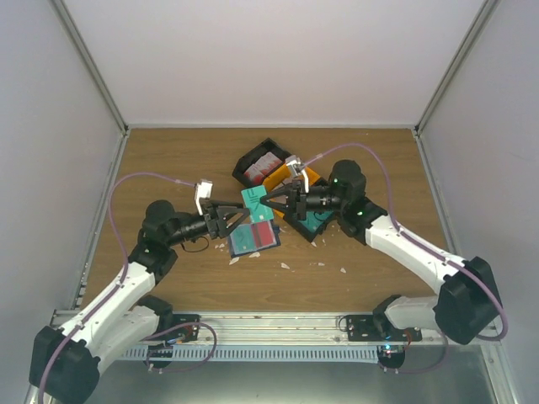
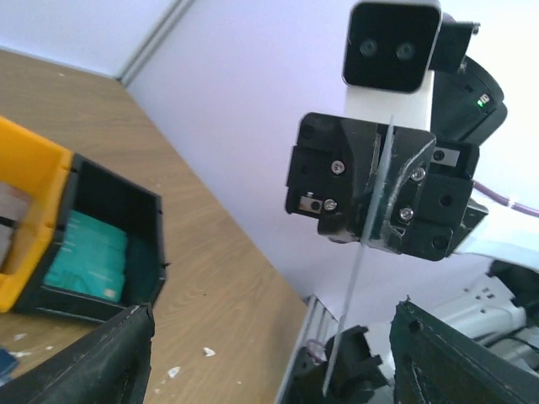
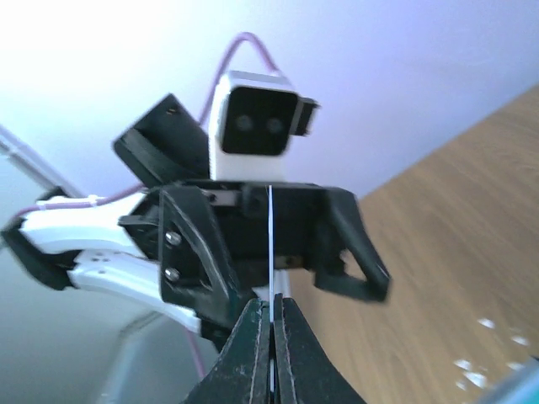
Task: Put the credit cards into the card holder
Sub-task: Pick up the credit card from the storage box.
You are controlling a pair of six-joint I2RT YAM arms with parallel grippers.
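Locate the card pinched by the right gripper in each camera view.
Top external: teal card at centre, between the left gripper and right gripper.
Left wrist: card edge-on, a pale strip right of centre.
Right wrist: card a thin white vertical line at centre.
Shared landmark: the open left gripper, facing the card.

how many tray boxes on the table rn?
3. The far black tray sits at the centre back. The orange tray is beside it on its near right. The near black tray is next to the orange one. None seems hidden.
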